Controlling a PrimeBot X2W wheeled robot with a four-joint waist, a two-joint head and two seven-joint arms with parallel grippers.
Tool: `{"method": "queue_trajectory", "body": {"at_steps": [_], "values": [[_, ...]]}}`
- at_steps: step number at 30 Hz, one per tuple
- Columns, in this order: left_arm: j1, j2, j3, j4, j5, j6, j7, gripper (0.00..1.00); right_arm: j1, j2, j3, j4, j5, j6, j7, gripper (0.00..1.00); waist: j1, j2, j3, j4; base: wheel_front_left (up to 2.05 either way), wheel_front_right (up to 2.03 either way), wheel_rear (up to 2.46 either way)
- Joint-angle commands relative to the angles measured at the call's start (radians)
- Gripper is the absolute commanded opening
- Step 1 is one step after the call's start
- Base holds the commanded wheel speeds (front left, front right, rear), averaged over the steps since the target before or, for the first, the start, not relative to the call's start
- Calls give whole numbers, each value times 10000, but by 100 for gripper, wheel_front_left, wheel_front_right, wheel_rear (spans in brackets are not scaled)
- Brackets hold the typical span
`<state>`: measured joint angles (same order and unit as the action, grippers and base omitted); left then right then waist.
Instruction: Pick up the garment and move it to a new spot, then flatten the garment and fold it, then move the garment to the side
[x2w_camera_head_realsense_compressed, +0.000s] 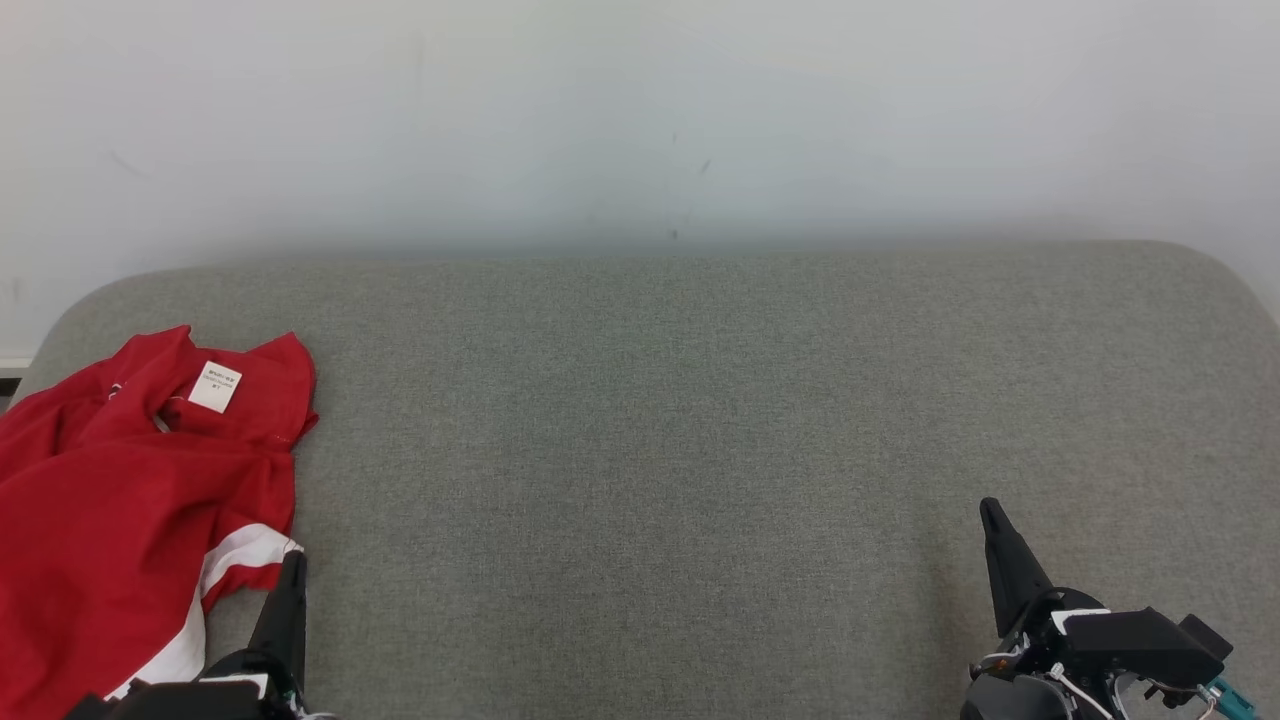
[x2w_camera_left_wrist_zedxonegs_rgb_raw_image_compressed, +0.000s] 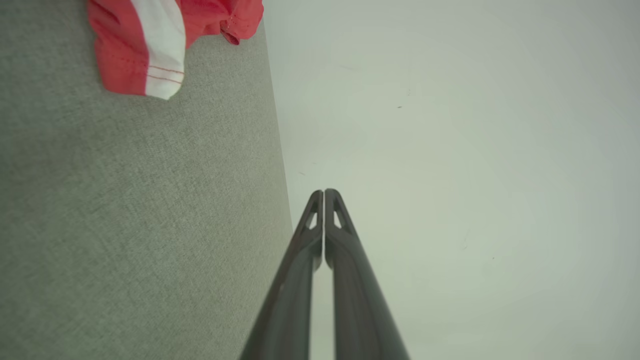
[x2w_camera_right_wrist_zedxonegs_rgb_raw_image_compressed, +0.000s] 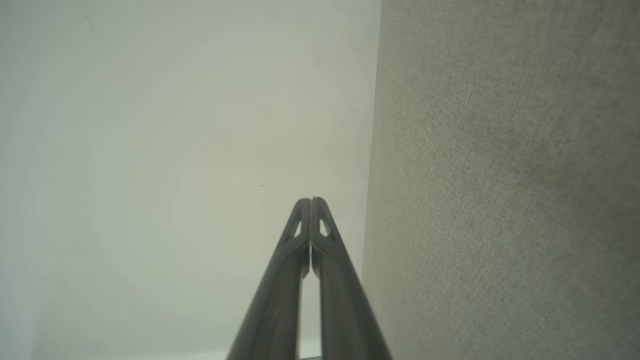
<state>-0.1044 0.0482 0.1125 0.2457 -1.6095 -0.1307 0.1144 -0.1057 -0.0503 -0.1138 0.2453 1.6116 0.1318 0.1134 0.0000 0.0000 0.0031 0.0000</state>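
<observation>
Red shirt (x2w_camera_head_realsense_compressed: 120, 500): crumpled at the far left of the grey cushion (x2w_camera_head_realsense_compressed: 700, 400), white neck label (x2w_camera_head_realsense_compressed: 215, 386) facing up; its left part runs out of my head view.
Left gripper (x2w_camera_head_realsense_compressed: 293, 565): fingers pressed together, holding nothing, near the shirt's white-striped edge (x2w_camera_head_realsense_compressed: 250, 545).
Right gripper (x2w_camera_head_realsense_compressed: 990, 510): fingers together, empty, well apart from the shirt.
Risk, grasp: I judge a pinch on that edge alone would lift one layer and drag the rest bunched.
Risk, rim: the shirt lies by the cushion's side; a sideways nudge could slide it off.
Risk, approach: coming down with the fingers together would only shove cloth.
</observation>
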Motion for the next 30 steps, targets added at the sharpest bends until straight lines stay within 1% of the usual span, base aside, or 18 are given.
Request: {"method": "queue_trajectory", "body": {"at_steps": [1, 18, 19, 22, 30], "values": [[-79, 41, 19, -23, 10, 0, -30, 0, -51, 2, 9, -20, -52, -22, -11, 0, 0, 0, 0, 0, 0, 0, 0], [-79, 41, 22, -24, 10, 0, -30, 0, -51, 2, 9, -20, -52, -21, -11, 0, 0, 0, 0, 0, 0, 0, 0], [6, -4, -7, 14, 1, 0, -5, 100, 5, 4, 2, 17, -1, 0, -2, 100, 0, 0, 0, 0, 0, 0, 0], [211, -59, -38, 270, 4, 0, -18, 100, 205, 17, 23, 293, -1, 0, -18, 100, 0, 0, 1, 0, 0, 0, 0], [278, -49, -216, 169, 149, 0, -412, 100, 192, 15, 350, 139, -93, -1, -412, 100, 0, 0, 8, 3, 0, 0, 0]]}}
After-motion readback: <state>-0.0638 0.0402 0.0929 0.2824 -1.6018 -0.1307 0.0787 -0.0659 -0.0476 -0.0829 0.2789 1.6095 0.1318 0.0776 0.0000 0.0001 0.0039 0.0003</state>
